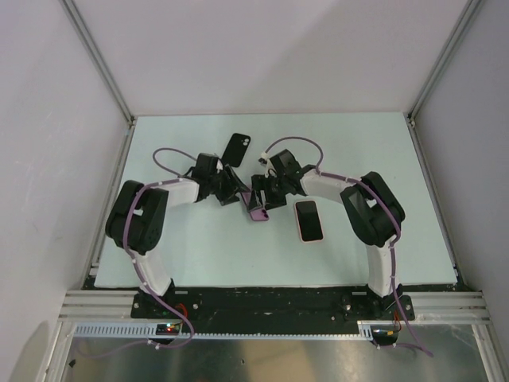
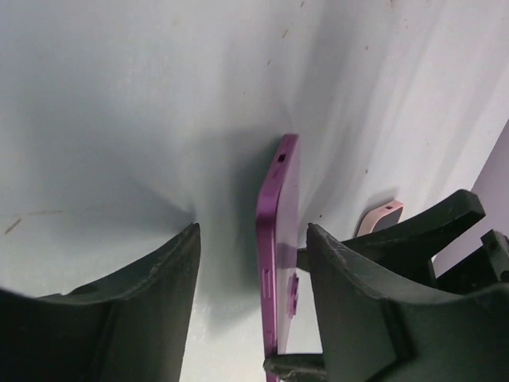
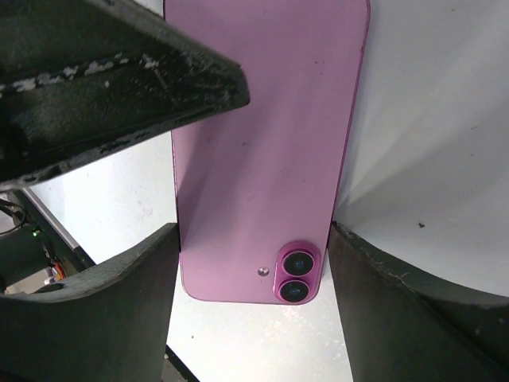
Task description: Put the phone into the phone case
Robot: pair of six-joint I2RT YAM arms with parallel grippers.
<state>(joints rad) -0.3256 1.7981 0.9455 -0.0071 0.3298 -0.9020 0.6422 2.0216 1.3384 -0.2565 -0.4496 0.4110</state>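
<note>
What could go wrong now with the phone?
1. Only the right gripper clamps the phone, by its edges. The left gripper is open around it, so the phone may slip or tilt.
2. The pink case lies loose on the table, so pressing the phone in may push it away.

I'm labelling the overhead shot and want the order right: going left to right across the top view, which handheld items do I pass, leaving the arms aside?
Dark case → purple phone → pink-rimmed item with a dark face.
</note>
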